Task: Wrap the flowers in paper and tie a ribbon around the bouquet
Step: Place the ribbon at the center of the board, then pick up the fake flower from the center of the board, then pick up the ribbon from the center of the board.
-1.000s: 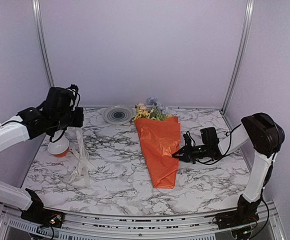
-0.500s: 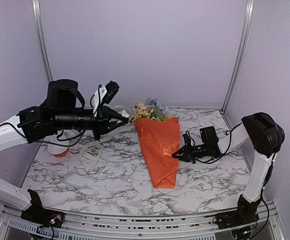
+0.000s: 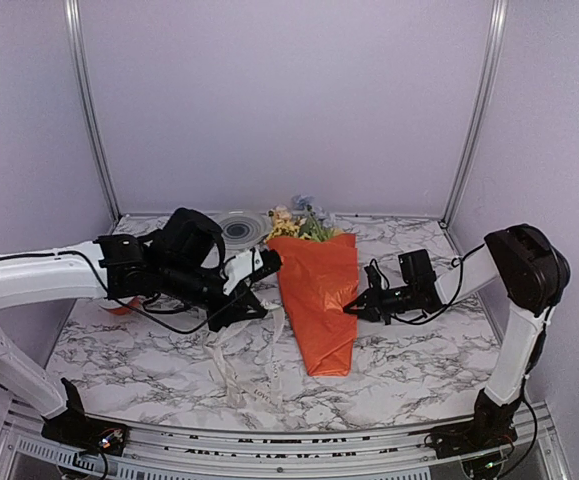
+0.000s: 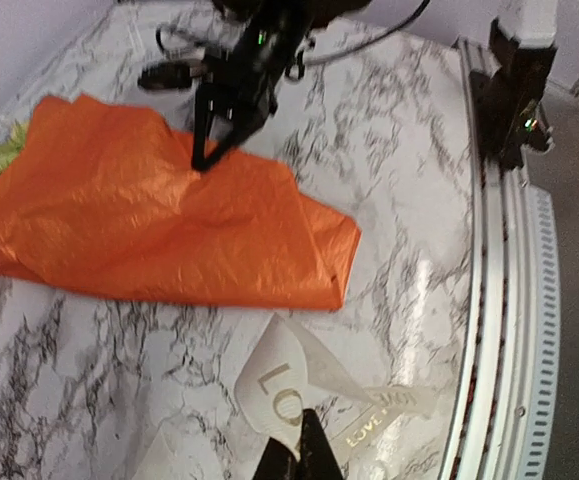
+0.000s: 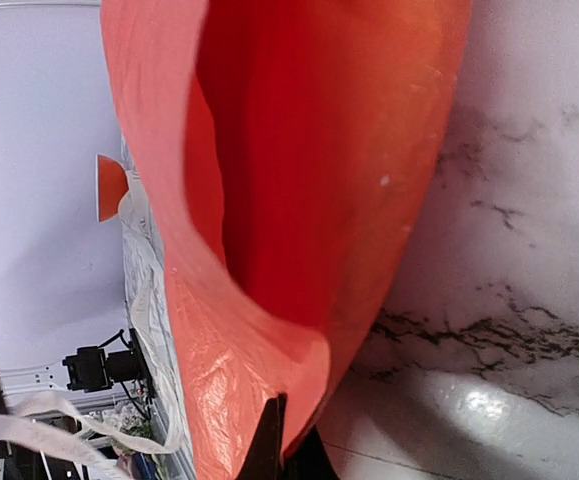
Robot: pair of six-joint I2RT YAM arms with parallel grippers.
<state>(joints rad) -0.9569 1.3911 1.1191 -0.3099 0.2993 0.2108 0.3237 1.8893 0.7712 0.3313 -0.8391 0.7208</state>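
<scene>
Marble worktop carries the bouquet; our right claw pinches its paper, our left claw grips the ribbon.

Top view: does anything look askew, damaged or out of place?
Nothing damaged or spilled. The ribbon, pinched in the left gripper, trails in loose loops across the table beside the bouquet, not yet around it. The right gripper pinches the paper at its edge.

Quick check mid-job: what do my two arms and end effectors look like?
The left arm and right arm have white tubular links with bulky black joints. Loose black cables loop beside each wrist. The left end effector and right end effector are black, with slim pointed fingers.
</scene>
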